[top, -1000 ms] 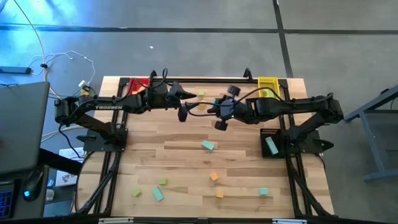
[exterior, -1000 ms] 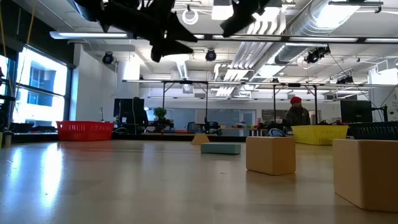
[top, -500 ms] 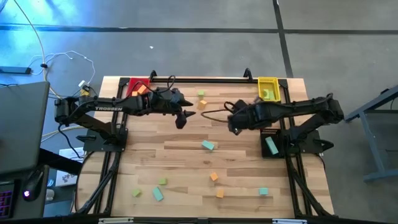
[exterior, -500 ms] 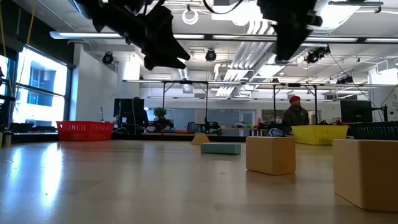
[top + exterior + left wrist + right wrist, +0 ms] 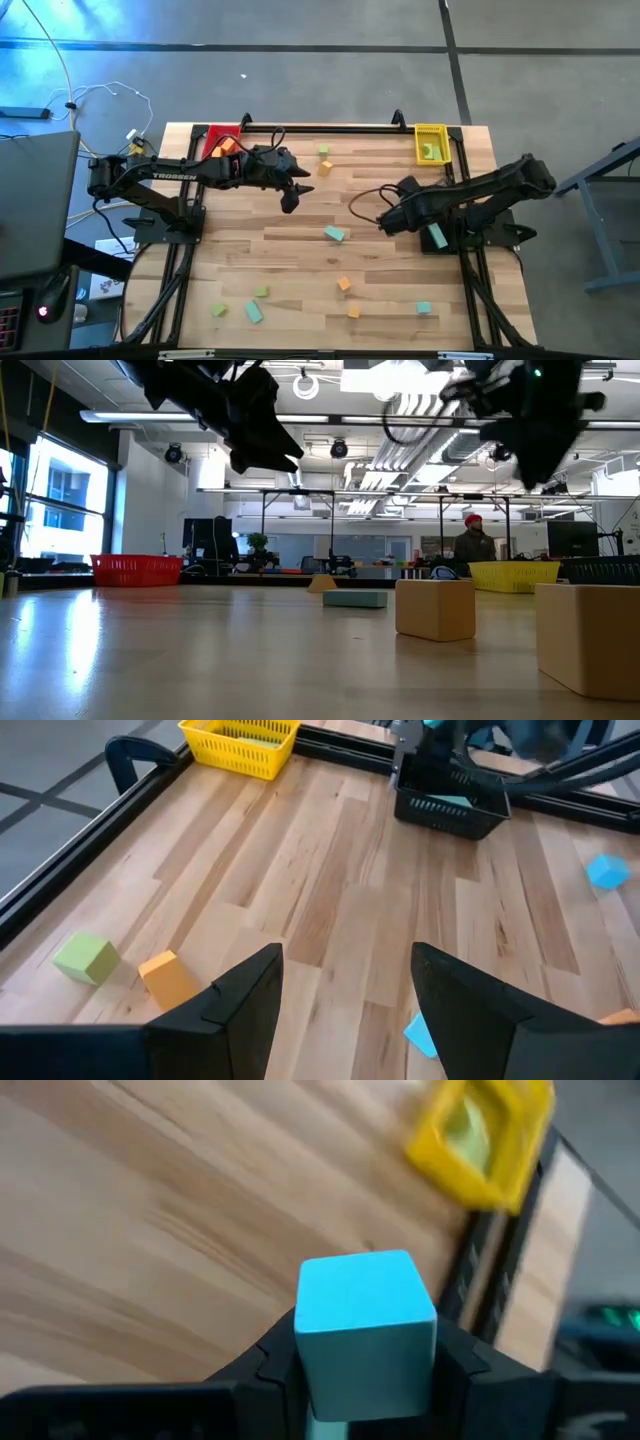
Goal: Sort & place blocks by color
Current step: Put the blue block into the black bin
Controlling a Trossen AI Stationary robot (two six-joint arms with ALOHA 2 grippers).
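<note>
Sorting partly done. Right gripper point(image 5: 365, 1380), centre-right in the high view, clamps a teal cube point(image 5: 366, 1320); left gripper point(image 5: 345, 995) stands apart, empty. Loose blocks point(image 5: 335, 234) remain scattered across lower table point(image 5: 300, 250).

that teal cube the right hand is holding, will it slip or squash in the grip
The teal cube looks solid and flat-faced, so probably stiff, not squashy. The right hand clamps opposite flat sides squarely, so slipping seems unlikely. Likely light for its size.
</note>
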